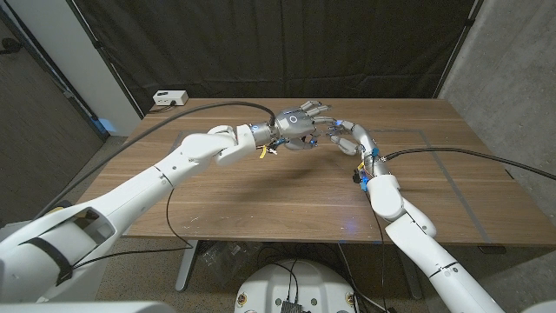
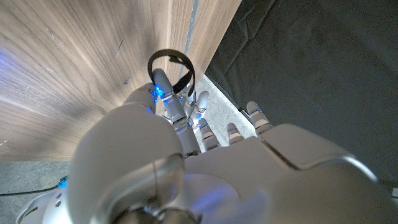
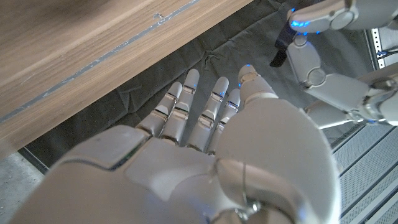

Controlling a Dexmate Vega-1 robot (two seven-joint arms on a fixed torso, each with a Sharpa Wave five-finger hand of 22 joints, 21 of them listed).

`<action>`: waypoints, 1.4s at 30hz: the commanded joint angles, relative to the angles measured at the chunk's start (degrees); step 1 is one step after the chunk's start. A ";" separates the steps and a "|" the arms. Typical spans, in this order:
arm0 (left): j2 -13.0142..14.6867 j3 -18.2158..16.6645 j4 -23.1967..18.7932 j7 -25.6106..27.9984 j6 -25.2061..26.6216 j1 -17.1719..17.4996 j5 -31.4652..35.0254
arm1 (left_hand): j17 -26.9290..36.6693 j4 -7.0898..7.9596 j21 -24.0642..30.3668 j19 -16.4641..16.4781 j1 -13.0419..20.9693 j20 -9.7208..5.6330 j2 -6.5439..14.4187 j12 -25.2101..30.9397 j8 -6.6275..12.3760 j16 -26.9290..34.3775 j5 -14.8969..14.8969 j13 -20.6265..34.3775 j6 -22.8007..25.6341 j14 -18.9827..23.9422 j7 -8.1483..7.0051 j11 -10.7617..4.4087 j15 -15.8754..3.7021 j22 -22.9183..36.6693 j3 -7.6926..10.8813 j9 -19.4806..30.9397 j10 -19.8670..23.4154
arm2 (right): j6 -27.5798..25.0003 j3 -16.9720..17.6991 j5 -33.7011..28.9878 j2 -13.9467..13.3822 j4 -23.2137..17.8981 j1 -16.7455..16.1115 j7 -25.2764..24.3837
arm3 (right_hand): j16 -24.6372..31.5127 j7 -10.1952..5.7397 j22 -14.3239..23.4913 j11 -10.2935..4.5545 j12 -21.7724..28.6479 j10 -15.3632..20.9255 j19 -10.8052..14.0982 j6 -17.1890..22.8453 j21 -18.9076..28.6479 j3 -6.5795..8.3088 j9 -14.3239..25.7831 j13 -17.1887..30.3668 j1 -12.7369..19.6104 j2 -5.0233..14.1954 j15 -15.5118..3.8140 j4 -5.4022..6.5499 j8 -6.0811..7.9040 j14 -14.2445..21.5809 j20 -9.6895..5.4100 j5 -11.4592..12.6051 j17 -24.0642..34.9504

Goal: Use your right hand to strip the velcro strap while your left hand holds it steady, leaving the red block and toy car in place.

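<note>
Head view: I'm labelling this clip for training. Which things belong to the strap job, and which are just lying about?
Part of the job:
- velcro strap, a black loop on the left hand's finger
- left hand, holding it above the table
- right hand, fingers spread, close beside the left hand

Lying about:
- white box with a cable, at the table's far left corner

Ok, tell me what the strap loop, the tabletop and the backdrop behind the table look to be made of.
Strap loop: a thin, flexible black band, likely fabric or velcro webbing; matte, and it curls into a ring held at the left hand.
Tabletop: wood or wood-look laminate; brown streaked grain with a soft sheen, which of the two is unclear.
Backdrop: dark cloth, judging by its wrinkles and folds.
</note>
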 commanded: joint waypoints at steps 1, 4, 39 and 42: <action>-2.20 0.62 2.56 -4.15 -2.26 -2.34 -3.88 | 0.06 0.16 -0.12 -4.13 0.17 0.30 0.02 0.29 0.09 0.31 0.35 0.00 0.29 -0.51 -0.45 -0.43 -0.08 0.20 -0.22 -0.03 0.12 | -0.68 -1.06 -2.07 -1.06 -1.37 -0.40 -0.12 | -0.31 0.07 0.11 -0.03 0.47 0.49 -0.16 0.56 0.41 -0.34 0.20 0.22 0.43 -0.06 -9.76 0.55 0.04 0.38 -1.10 0.33 0.22; -2.54 0.89 2.98 -4.55 -2.55 -2.85 -4.04 | 0.06 0.18 -0.09 -4.03 0.20 0.28 0.03 0.37 0.12 0.37 0.45 0.00 0.35 -0.50 -0.44 -0.42 -0.09 0.21 -0.27 -0.06 0.24 | -0.77 -1.41 -2.57 -1.19 -1.40 -0.25 -0.16 | -0.74 0.11 0.14 -0.01 0.57 0.61 -0.35 0.59 0.49 -1.25 0.19 0.35 -0.48 -1.13 -9.63 1.09 -0.08 0.32 -1.11 0.42 0.06; -4.87 3.14 5.42 -10.61 -7.18 -6.48 -8.81 | 0.02 0.21 0.18 -3.26 0.56 0.24 0.07 0.75 0.03 0.81 1.27 -0.02 0.43 -0.29 -0.42 -0.59 -0.30 0.26 -0.71 -0.57 0.65 | 3.43 -2.54 -3.03 -0.77 2.10 1.67 -3.61 | 1.77 0.27 0.55 0.33 2.02 3.77 0.89 2.33 2.37 -3.17 0.15 1.49 0.84 1.08 -10.21 2.66 -0.28 6.12 -1.28 2.32 2.83; -4.11 2.87 3.69 -10.86 -6.77 -5.71 -8.00 | 0.02 0.21 0.19 -3.24 0.58 0.23 0.08 0.75 0.05 0.82 1.30 -0.02 0.45 -0.30 -0.43 -0.56 -0.26 0.26 -0.72 -0.55 0.63 | 3.60 -2.38 -2.63 -0.58 2.43 1.52 -3.89 | 1.62 0.84 0.69 0.78 1.68 2.82 1.21 1.84 2.80 -3.44 0.11 1.69 0.18 1.88 -10.21 3.38 -0.65 6.16 -0.79 2.25 3.05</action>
